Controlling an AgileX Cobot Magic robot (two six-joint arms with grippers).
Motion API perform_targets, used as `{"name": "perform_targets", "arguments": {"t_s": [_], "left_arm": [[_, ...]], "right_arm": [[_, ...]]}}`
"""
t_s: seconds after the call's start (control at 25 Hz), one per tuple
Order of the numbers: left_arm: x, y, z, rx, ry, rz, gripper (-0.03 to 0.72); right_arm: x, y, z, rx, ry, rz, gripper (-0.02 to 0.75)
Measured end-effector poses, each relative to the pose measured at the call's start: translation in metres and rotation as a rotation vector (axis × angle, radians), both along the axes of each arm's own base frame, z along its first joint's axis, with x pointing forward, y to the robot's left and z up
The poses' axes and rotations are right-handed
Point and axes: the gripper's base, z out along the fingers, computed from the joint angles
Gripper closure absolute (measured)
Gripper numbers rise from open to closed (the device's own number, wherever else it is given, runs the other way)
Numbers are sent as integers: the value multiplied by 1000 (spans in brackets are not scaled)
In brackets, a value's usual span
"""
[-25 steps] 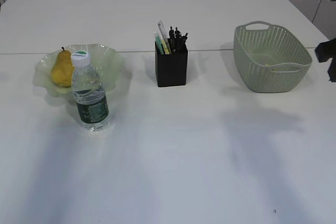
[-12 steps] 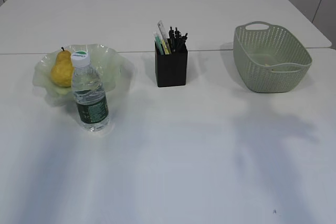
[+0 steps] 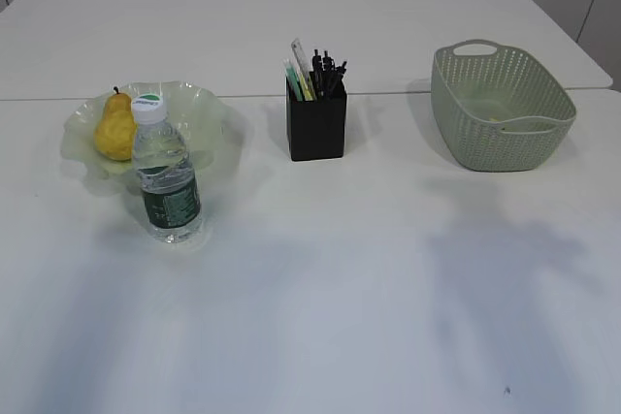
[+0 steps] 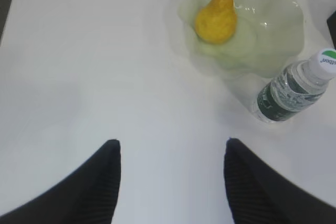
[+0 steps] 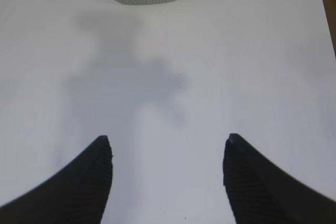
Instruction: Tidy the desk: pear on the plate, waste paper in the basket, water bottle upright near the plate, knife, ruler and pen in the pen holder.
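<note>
Yellow pear [image 3: 115,129] sits in the pale green plate [image 3: 199,109] at left of the exterior view, with the water bottle [image 3: 166,174] upright just in front of the plate; black pen holder [image 3: 316,124] at centre holds several pens and a ruler, and the basket [image 3: 502,104] stands at upper right. Left gripper [image 4: 170,153] and right gripper [image 5: 167,149] each hang over bare desk [image 3: 340,298], jaws spread wide and grasping nothing, both out of the exterior view
</note>
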Motion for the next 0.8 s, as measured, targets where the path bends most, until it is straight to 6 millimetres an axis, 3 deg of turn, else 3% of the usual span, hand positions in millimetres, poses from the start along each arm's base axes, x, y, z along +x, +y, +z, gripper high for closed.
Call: {"name": "perform_targets", "arguments": {"t_s": [0.2,0.36,0.56,0.8], "left_arm": [[-38,3,12,17,-10,25,246],[-84,5,15,20,-60,33,246],[-142,6,-14,18,-71,41,246],[-197,3,-49,-27,-192,21,245]], "right_arm": [[-32,1,17,31,-27,-29,248],[-68,-3,35,18,-105,-91,248],[-119,-2,50,39,-224,-96,248],[-164,-2,45,46,-323,-97,248]]}}
